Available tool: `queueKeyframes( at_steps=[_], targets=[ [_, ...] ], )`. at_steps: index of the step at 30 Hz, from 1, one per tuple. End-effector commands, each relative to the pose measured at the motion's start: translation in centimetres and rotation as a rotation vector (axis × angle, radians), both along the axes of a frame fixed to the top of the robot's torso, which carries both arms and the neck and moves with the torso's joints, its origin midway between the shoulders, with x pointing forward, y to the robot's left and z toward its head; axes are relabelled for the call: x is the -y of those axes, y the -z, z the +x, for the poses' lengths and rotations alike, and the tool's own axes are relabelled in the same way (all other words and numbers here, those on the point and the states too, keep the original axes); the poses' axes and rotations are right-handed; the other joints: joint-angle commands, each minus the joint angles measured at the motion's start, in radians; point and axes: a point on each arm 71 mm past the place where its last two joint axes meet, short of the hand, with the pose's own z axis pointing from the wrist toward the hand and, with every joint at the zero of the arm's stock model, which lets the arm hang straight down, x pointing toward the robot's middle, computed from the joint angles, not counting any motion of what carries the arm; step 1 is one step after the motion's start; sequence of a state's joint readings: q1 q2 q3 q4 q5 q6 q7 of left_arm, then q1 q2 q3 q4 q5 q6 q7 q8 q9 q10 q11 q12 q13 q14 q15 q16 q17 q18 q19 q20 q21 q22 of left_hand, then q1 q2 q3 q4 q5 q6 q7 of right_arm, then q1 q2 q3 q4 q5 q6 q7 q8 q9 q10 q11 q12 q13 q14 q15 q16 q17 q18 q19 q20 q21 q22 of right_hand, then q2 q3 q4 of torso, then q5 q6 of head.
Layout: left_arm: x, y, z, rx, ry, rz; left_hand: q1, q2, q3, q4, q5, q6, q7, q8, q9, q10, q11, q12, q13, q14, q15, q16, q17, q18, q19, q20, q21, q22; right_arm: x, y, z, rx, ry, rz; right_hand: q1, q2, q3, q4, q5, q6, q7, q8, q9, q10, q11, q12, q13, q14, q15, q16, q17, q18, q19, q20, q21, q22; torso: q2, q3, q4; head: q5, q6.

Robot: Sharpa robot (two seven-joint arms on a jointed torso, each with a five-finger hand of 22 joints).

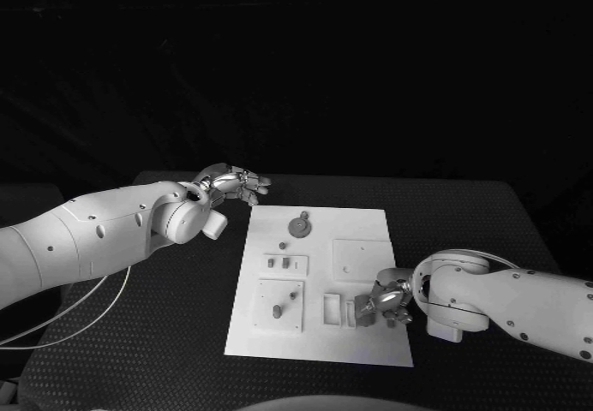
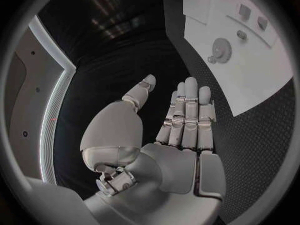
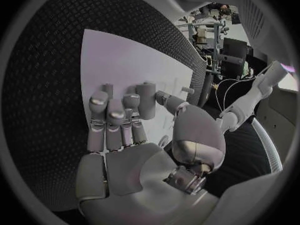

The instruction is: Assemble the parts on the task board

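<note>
The task board (image 1: 324, 287) is seen lying flat in the middle of the black counter (image 1: 161, 342), its long side running away from the robot. A round part (image 1: 299, 226) with a short stem is found on the board's far end; two small parts (image 1: 283, 263) are seen in a raised block near the middle, and a further part (image 1: 293, 296) stands in a square plate nearer the robot.

The left hand (image 1: 232, 185) is held above the counter just off the board's far left corner, apart from it. Its fingers (image 2: 190, 116) are extended straight and side by side, thumb out; nothing is held.

The right hand (image 1: 383, 302) is positioned over the board's near right area, beside a slotted block (image 1: 332, 309). Its fingers (image 3: 119, 117) are bent slightly forward over the white surface. A grey part is most likely grasped.
</note>
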State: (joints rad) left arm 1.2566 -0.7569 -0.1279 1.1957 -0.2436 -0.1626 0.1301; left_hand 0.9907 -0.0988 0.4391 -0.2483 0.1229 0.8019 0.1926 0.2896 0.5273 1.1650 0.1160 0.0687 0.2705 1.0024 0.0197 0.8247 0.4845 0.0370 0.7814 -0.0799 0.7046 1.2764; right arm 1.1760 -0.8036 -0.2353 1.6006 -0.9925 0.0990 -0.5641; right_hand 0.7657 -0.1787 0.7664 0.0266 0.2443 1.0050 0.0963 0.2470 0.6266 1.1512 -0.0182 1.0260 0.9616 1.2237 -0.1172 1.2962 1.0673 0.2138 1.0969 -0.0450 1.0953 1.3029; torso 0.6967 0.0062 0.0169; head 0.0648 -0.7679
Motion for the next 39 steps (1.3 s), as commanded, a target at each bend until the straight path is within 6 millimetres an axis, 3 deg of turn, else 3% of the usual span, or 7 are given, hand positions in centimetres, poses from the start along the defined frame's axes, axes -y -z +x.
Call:
queueKeyframes(
  at_steps=[1, 17, 22, 26, 29, 34, 39],
  targets=[
    [0.2, -0.1, 0.0, -0.002, 0.015, -0.01, -0.012, -0.001, -0.001, 0.008, -0.005, -0.008, 0.0, 0.006, -0.001, -0.001, 0.006, 0.002, -0.002, 0.003, 0.003, -0.007, 0.002, 0.018, 0.006, 0.003, -0.004, 0.002, 0.1, 0.0, -0.2, -0.016, 0.042, 0.034, -0.013, -0.002, 0.111, -0.116, -0.003, 0.003, 0.002, 0.008, 0.007, -0.001, 0.005, 0.004, -0.003, 0.01, 0.0, -0.004, 0.001, 0.048, 0.008, 0.003, 0.005, -0.002, 0.0, 0.0003, 0.0002, 0.0, 0.0],
    [0.3, -0.1, -0.1, -0.004, 0.019, -0.009, -0.012, -0.001, 0.0, 0.009, -0.005, -0.009, 0.0, 0.006, -0.001, -0.002, 0.006, 0.002, -0.002, 0.003, 0.002, -0.008, 0.003, 0.018, 0.006, 0.003, -0.005, 0.002, -0.8, -2.4, -0.1, -0.004, 0.046, 0.108, -0.035, -0.016, 0.115, -0.11, -0.022, 0.004, 0.001, 0.007, 0.01, -0.001, 0.004, 0.006, -0.008, 0.013, -0.001, -0.009, 0.004, 0.048, 0.01, 0.003, 0.005, -0.007, 0.001, -0.0006, -0.0009, 0.0, 0.001],
    [0.4, -0.1, -0.1, -0.004, 0.021, -0.01, -0.012, -0.001, 0.0, 0.009, -0.005, -0.009, 0.0, 0.006, -0.001, -0.002, 0.006, 0.002, -0.002, 0.003, 0.002, -0.008, 0.003, 0.018, 0.006, 0.003, -0.005, 0.003, -2.2, -2.3, -0.2, -0.036, 0.014, 0.12, -0.049, -0.027, 0.112, -0.103, -0.02, 0.002, 0.002, 0.005, 0.011, -0.002, 0.004, 0.007, -0.01, 0.013, -0.001, -0.011, 0.005, 0.048, 0.01, 0.003, 0.004, -0.009, 0.0, -0.0003, -0.003, 0.001, -0.001],
    [0.4, -0.1, -0.2, -0.005, 0.023, -0.01, -0.012, -0.002, 0.0, 0.009, -0.005, -0.009, 0.0, 0.006, -0.001, -0.002, 0.006, 0.002, -0.002, 0.003, 0.002, -0.008, 0.003, 0.019, 0.006, 0.003, -0.005, 0.003, -2.8, -2.1, 0.2, -0.043, 0.012, 0.117, -0.053, -0.028, 0.111, -0.101, -0.023, 0.001, 0.003, 0.004, 0.011, -0.004, 0.005, 0.007, -0.012, 0.012, 0.0, -0.012, 0.006, 0.048, 0.01, 0.004, 0.004, -0.01, 0.002, -0.0012, 0.0009, -0.003, 0.001],
    [0.4, -0.1, -0.2, -0.006, 0.023, -0.01, -0.012, -0.002, 0.0, 0.009, -0.005, -0.009, 0.001, 0.006, -0.001, -0.002, 0.006, 0.002, -0.002, 0.003, 0.003, -0.008, 0.003, 0.019, 0.006, 0.003, -0.005, 0.003, -3.6, -1.6, 0.1, -0.052, 0.006, 0.119, -0.056, -0.026, 0.109, -0.101, -0.024, 0.0, 0.003, 0.004, 0.012, -0.005, 0.005, 0.007, -0.012, 0.012, 0.0, -0.013, 0.006, 0.048, 0.009, 0.004, 0.004, -0.01, 0.002, -0.0019, 0.0002, -0.004, 0.001],
    [0.6, -0.1, -0.2, -0.009, 0.027, -0.011, -0.015, 0.003, 0.001, 0.014, -0.003, -0.01, 0.001, 0.007, -0.002, -0.003, 0.007, 0.002, -0.002, 0.004, 0.003, -0.009, 0.005, 0.018, 0.007, 0.003, -0.006, 0.003, -4.4, -1.1, 0.1, -0.05, 0.001, 0.12, -0.065, -0.032, 0.099, -0.102, -0.019, -0.001, 0.004, 0.003, 0.013, -0.008, 0.006, 0.008, -0.013, 0.011, 0.001, -0.014, 0.008, 0.048, 0.007, 0.004, 0.005, -0.01, 0.001, 0.0001, 0.0009, -0.001, -0.003],
    [0.7, -0.1, -0.3, -0.011, 0.03, -0.012, -0.015, 0.003, 0.001, 0.015, -0.003, -0.01, 0.001, 0.007, -0.002, -0.003, 0.007, 0.002, -0.002, 0.004, 0.003, -0.009, 0.005, 0.018, 0.007, 0.003, -0.006, 0.004, -5.3, -0.7, -0.2, -0.06, -0.014, 0.128, -0.07, -0.033, 0.092, -0.102, -0.02, -0.001, 0.004, 0.003, 0.014, -0.008, 0.006, 0.01, -0.014, 0.011, 0.001, -0.014, 0.009, 0.048, 0.007, 0.005, 0.006, -0.01, 0.001, -0.001, 0.0013, -0.001, -0.003]
  ],
)
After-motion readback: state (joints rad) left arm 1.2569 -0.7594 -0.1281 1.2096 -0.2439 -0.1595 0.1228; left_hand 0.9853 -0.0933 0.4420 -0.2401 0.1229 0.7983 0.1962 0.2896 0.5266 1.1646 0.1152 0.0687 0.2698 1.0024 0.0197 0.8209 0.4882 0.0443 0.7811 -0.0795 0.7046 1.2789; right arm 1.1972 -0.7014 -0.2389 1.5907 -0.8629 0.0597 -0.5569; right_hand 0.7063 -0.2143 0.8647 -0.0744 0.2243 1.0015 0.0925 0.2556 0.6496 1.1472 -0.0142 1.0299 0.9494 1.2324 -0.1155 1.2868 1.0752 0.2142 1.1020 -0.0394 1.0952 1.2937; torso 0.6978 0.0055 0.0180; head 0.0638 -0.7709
